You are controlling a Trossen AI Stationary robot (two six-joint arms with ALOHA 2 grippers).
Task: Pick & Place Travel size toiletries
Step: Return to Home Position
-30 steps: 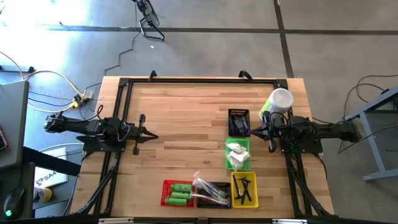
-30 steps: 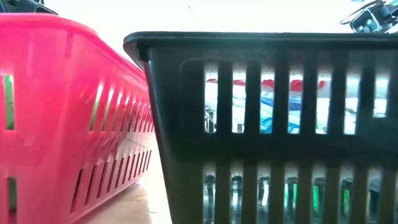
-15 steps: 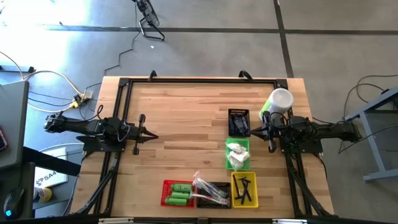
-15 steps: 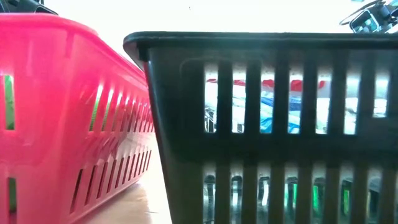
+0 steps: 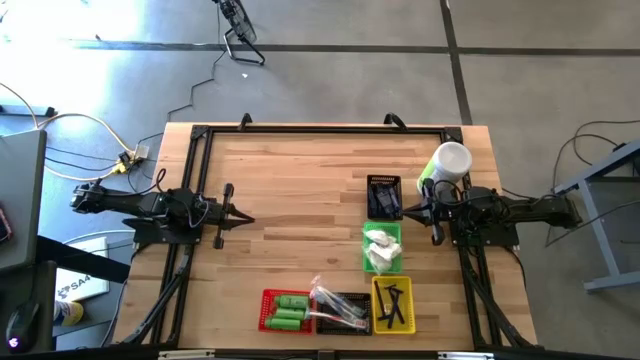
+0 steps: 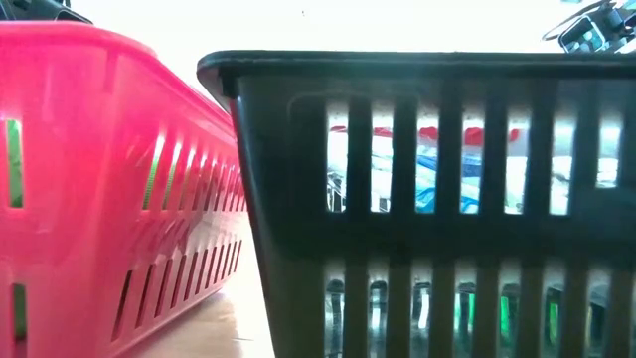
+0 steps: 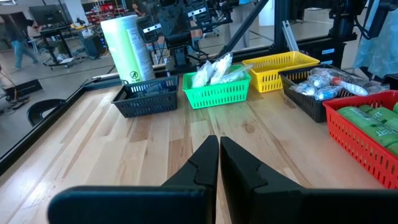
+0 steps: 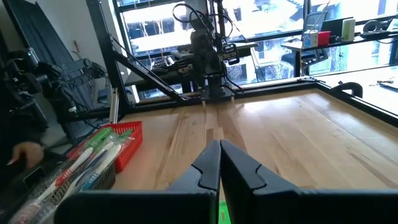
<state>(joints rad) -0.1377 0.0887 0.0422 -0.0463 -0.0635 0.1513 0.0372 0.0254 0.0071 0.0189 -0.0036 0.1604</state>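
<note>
The travel size toiletries all lie sorted in small mesh baskets in the lower right part of the overhead view. Near the bottom edge, green bottles (image 5: 286,311) lie in a red basket (image 5: 263,310). Touching its right side, a black basket (image 5: 361,299) holds clear-wrapped toothbrushes (image 5: 335,303). Right of that, a yellow basket (image 5: 411,305) holds thin black combs (image 5: 392,300). Just above the yellow one, white packets (image 5: 380,248) fill a green basket (image 5: 366,250), and above that, dark tubes (image 5: 384,203) lie in a second black basket (image 5: 383,180). A tall white canister stands to the right of this top basket.

The table-height view is filled by the red basket's wall at left and the black basket's slotted wall at right, with toothbrush wrappers showing through the slots.

Both arms lie low and stretched out level over the wooden table (image 5: 300,170), pointing at each other across it. The left gripper (image 5: 243,218) sits at centre left over bare wood, well apart from every basket. The right gripper (image 5: 410,212) sits at centre right, just beside the top black basket and near the canister. Each wrist view shows its own two dark fingers pressed together with nothing between them.
</note>
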